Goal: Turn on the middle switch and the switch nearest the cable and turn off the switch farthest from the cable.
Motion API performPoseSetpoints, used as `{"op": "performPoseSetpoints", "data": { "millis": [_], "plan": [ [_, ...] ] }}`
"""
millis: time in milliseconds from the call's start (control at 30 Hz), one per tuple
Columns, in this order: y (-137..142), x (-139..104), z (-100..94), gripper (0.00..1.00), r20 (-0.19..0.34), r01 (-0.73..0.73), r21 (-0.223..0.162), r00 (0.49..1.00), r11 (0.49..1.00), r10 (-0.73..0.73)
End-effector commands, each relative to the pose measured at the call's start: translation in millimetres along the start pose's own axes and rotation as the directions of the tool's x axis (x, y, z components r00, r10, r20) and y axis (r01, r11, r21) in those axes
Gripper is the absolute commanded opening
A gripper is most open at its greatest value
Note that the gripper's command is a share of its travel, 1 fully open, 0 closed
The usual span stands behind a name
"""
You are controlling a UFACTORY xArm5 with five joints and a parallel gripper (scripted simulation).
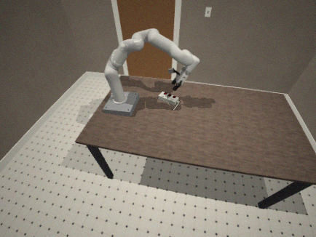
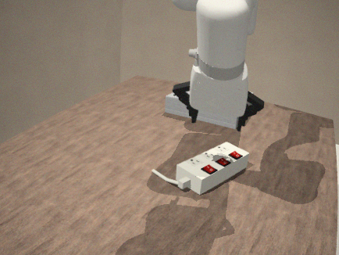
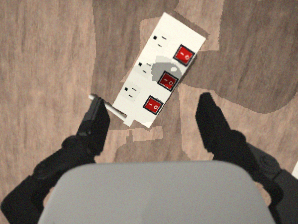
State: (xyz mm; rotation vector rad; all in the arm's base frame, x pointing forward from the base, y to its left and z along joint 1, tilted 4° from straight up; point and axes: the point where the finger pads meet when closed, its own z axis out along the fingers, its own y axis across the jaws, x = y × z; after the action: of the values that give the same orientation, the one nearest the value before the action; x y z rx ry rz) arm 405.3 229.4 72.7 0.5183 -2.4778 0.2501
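A white power strip [image 1: 168, 99] [image 2: 212, 166] [image 3: 157, 75] lies flat and right way up on the wooden table [image 1: 226, 134] [image 2: 78, 164] [image 3: 45, 55]. It has three red rocker switches. The switch nearest the cable [image 2: 208, 170] [image 3: 153, 105], the middle switch [image 2: 223, 162] [image 3: 168, 80] and the farthest switch [image 2: 235, 155] [image 3: 183, 55] are too small for me to tell on from off. A short white cable [image 2: 164, 177] [image 3: 112, 108] leaves one end. My gripper [image 1: 176, 85] [image 3: 151, 106] is open and empty. It hangs above the strip's cable end.
The arm's base [image 1: 121, 104] [image 2: 215, 102] stands on the table beside the strip. A door [image 1: 145, 22] and walls lie behind the table.
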Motion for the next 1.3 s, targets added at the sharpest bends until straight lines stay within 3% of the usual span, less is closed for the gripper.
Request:
{"op": "performPoseSetpoints", "data": {
  "millis": [0, 33, 100, 133, 267, 300, 333, 367, 467, 500, 567, 600, 667, 767, 833, 900, 1033, 1267],
  "plan": [
    [-4, 3, -5.1, 1.00, 0.105, -0.026, -0.017, 0.994, 1.000, 0.028],
    [-6, 7, -6.4, 1.00, 0.157, -0.044, -0.029, 0.986, 0.999, 0.048],
    [-6, 7, -6.4, 1.00, 0.157, -0.044, -0.029, 0.986, 0.999, 0.048],
    [-9, 12, -7.1, 1.00, 0.208, -0.062, -0.042, 0.976, 0.997, 0.069],
    [-9, 12, -7.1, 1.00, 0.208, -0.062, -0.042, 0.976, 0.997, 0.069],
    [-12, 17, -7.2, 1.00, 0.258, -0.078, -0.057, 0.962, 0.995, 0.090],
    [-12, 17, -7.2, 1.00, 0.258, -0.078, -0.057, 0.962, 0.995, 0.090],
    [-14, 22, -6.8, 1.00, 0.304, -0.093, -0.072, 0.946, 0.993, 0.111],
    [-14, 22, -6.8, 1.00, 0.304, -0.093, -0.072, 0.946, 0.993, 0.111],
    [-17, 28, -5.9, 1.00, 0.348, -0.107, -0.088, 0.928, 0.990, 0.131],
    [-17, 28, -5.9, 1.00, 0.348, -0.107, -0.088, 0.928, 0.990, 0.131],
    [-19, 33, -4.7, 1.00, 0.386, -0.118, -0.103, 0.910, 0.988, 0.149],
    [-19, 33, -4.7, 1.00, 0.386, -0.118, -0.103, 0.910, 0.988, 0.149],
    [-22, 42, -1.6, 1.00, 0.448, -0.135, -0.131, 0.876, 0.982, 0.180],
    [-22, 42, -1.6, 1.00, 0.448, -0.135, -0.131, 0.876, 0.982, 0.180],
    [-25, 49, 1.2, 1.00, 0.489, -0.146, -0.151, 0.849, 0.978, 0.202],
    [-26, 54, 3.3, 1.00, 0.515, -0.152, -0.164, 0.830, 0.975, 0.216],
    [-26, 54, 3.5, 1.00, 0.517, -0.152, -0.166, 0.828, 0.974, 0.217]
  ]
}}
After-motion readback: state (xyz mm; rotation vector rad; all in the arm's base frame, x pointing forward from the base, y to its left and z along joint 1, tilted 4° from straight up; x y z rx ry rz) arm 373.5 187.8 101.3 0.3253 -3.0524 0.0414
